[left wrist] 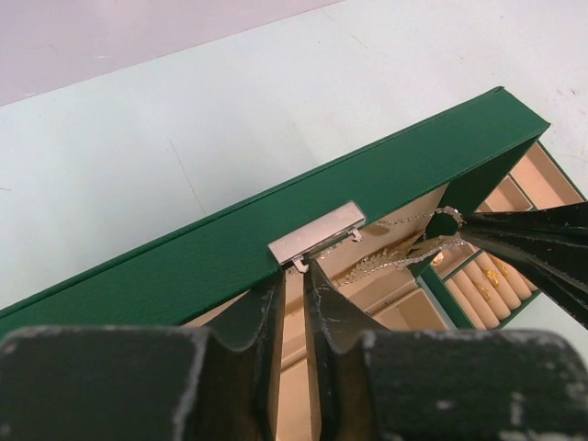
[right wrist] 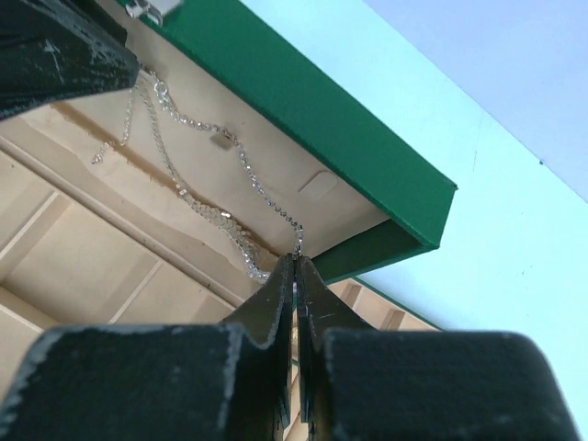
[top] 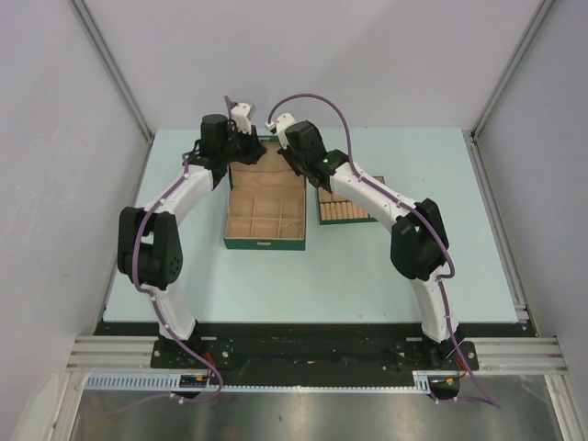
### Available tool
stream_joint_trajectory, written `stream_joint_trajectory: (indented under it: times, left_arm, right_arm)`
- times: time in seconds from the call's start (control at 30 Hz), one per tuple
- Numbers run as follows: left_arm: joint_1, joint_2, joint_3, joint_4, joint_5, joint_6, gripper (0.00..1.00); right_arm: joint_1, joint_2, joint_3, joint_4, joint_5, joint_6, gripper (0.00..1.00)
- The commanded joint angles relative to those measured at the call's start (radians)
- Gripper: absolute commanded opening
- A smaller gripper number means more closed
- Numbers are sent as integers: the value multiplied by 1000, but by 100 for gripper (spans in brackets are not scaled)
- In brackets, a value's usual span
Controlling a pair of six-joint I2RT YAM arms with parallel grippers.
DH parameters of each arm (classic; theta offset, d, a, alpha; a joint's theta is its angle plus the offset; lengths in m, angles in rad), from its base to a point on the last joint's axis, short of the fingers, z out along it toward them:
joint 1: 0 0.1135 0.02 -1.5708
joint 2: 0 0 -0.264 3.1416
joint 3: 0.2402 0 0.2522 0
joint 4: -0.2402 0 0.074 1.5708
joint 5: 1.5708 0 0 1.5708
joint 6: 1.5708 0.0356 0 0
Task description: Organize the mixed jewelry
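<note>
A thin silver chain necklace (right wrist: 197, 207) hangs in loops against the tan inside of the green box's raised lid (left wrist: 230, 248). My right gripper (right wrist: 296, 260) is shut on one end of the chain, near the lid's right side. In the left wrist view the chain (left wrist: 386, 260) runs from beside my left gripper (left wrist: 296, 273) across to the right gripper's fingers (left wrist: 533, 243). The left jaws stand a narrow gap apart under the lid's silver clasp (left wrist: 317, 234), with nothing visibly pinched between them. From above, both grippers meet at the back of the box (top: 265, 241).
The green box holds several tan compartments (top: 266, 216). Right of it lies a small tan tray (top: 344, 213) of padded rolls carrying a few small gold pieces (left wrist: 491, 276). Pale blue tabletop (top: 367, 276) surrounds both, with grey walls on either side.
</note>
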Motion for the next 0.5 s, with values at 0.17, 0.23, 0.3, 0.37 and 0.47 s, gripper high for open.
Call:
stream_joint_trajectory:
  times: [0.17, 0.23, 0.3, 0.37, 0.47]
  left_arm:
    - [-9, 1, 8, 27, -7, 17, 21]
    - [-9, -5, 5, 27, -7, 20, 22]
    - [-9, -13, -1, 25, -11, 23, 22]
    - [-9, -25, -12, 25, -14, 26, 25]
    - [-9, -47, -29, 27, -14, 29, 31]
  right_arm:
    - [-1, 12, 61, 15, 15, -6, 0]
    - [2, 12, 60, 10, 13, -2, 0]
    - [4, 12, 58, 7, 9, 3, 0]
    - [9, 13, 58, 6, 9, 4, 0]
    - [16, 16, 60, 6, 4, 4, 0]
